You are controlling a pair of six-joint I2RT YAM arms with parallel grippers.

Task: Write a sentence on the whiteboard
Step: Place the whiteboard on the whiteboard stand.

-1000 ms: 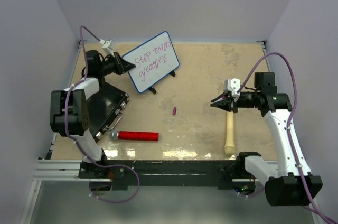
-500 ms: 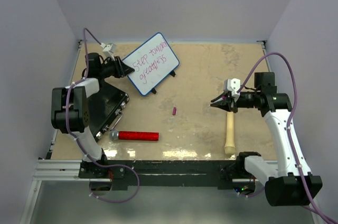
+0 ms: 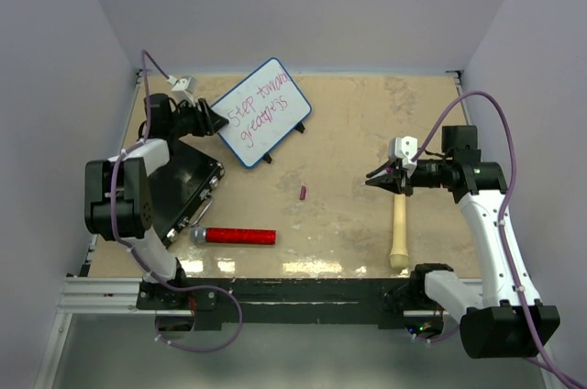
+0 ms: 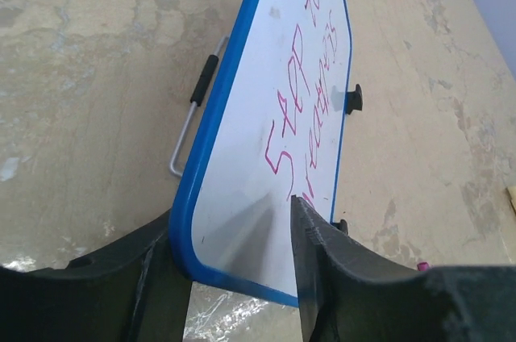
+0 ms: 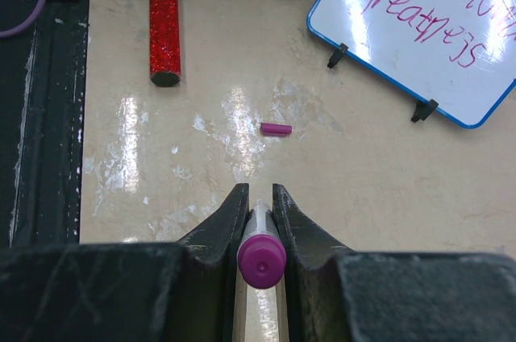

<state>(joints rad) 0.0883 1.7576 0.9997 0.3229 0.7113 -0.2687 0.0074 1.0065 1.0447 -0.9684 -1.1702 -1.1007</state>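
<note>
The whiteboard (image 3: 261, 114) stands tilted on its black feet at the back left, blue-rimmed. The sentence (image 3: 260, 112) runs across it in two purple-pink lines. My left gripper (image 3: 213, 118) is at the board's left corner. In the left wrist view that corner of the whiteboard (image 4: 274, 132) sits between the parted fingers of my left gripper (image 4: 234, 221), which is open, with the sentence (image 4: 310, 108) above. My right gripper (image 3: 371, 177) hovers at mid-right. In its own view the right gripper (image 5: 258, 193) is shut on a purple-ended marker (image 5: 261, 257). The whiteboard (image 5: 427, 27) lies far ahead.
A small purple cap (image 3: 303, 193) lies on the table's middle. A red glitter microphone (image 3: 237, 236) lies near the front left, beside a black case (image 3: 179, 187). A wooden handle (image 3: 399, 233) lies under the right gripper. The board's wire stand (image 4: 193, 116) sticks out behind it.
The left gripper's jaws have parted from the board's corner and the arm drew back slightly left. The board shifted a little. The right arm has not moved.
</note>
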